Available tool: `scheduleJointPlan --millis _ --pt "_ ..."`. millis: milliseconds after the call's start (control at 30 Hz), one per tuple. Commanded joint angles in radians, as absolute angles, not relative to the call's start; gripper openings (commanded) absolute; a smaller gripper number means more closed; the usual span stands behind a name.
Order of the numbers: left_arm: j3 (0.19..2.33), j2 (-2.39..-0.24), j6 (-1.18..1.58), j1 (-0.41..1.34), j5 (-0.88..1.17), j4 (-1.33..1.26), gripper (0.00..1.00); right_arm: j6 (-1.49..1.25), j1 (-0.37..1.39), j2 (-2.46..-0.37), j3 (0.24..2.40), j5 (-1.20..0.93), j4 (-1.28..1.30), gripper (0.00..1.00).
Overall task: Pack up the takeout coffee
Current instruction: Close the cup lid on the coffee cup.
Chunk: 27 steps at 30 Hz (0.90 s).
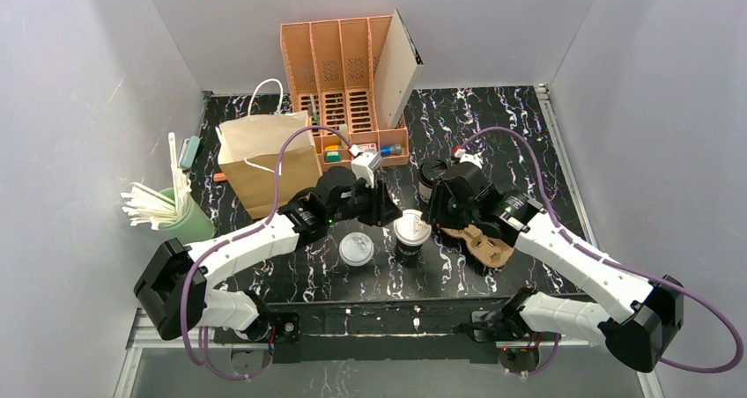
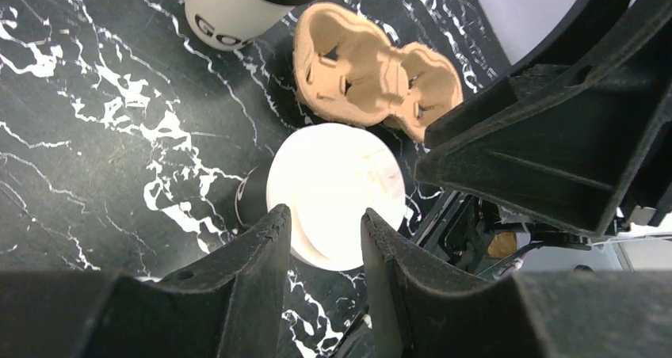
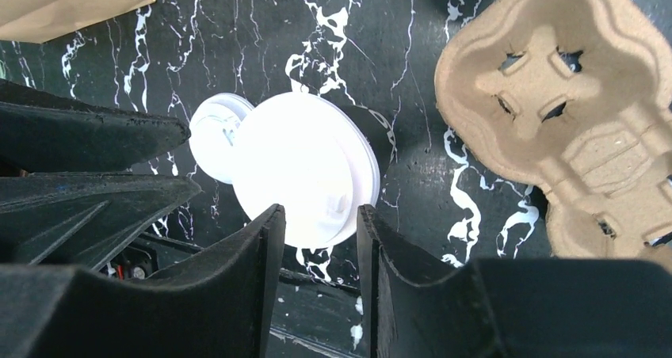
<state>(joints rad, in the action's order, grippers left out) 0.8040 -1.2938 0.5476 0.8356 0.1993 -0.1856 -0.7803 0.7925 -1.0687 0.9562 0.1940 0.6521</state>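
The takeout coffee, a white paper cup with a black lid [image 2: 230, 9], stood upright toward the back of the black marbled table [image 1: 511, 134]. It was just behind the right arm's wrist, and neither arm touched it.

Nearer the arms stood a second drink, a dark cup with a white lid [image 3: 305, 168], and both arms met over this one. The left gripper [image 2: 325, 223] hung at the lid's edge with its fingers parted by a narrow gap and nothing clearly held. The right gripper [image 3: 317, 211] came from the other side in the same way, narrowly parted, with a small tab of the lid showing between its fingertips. Whether either one touched the lid could not be told.

A loose flat white lid [image 1: 355, 250] lay just left of the dark cup. A moulded cardboard cup carrier [image 3: 570, 97], both wells empty, lay just to its right. A brown paper bag [image 1: 264, 156] stood open farther back on the left.

The work seemed to be at the lid stage, with packing not yet begun. The next move would likely call for a sure hold on one cup's body, keeping it upright while lowering it squarely into a carrier well.
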Motion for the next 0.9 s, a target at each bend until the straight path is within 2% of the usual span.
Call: scheduleJointPlan --millis 0,867 --pt "0.861 -1.315 0.560 0.851 0.183 -0.083 0.36 -0.849 0.787 -1.077 0.940 0.186 0.623 0.45" --pt "0.897 -1.389 0.554 0.882 0.134 -0.035 0.36 -0.843 0.785 -1.154 0.910 0.185 0.606 0.42"
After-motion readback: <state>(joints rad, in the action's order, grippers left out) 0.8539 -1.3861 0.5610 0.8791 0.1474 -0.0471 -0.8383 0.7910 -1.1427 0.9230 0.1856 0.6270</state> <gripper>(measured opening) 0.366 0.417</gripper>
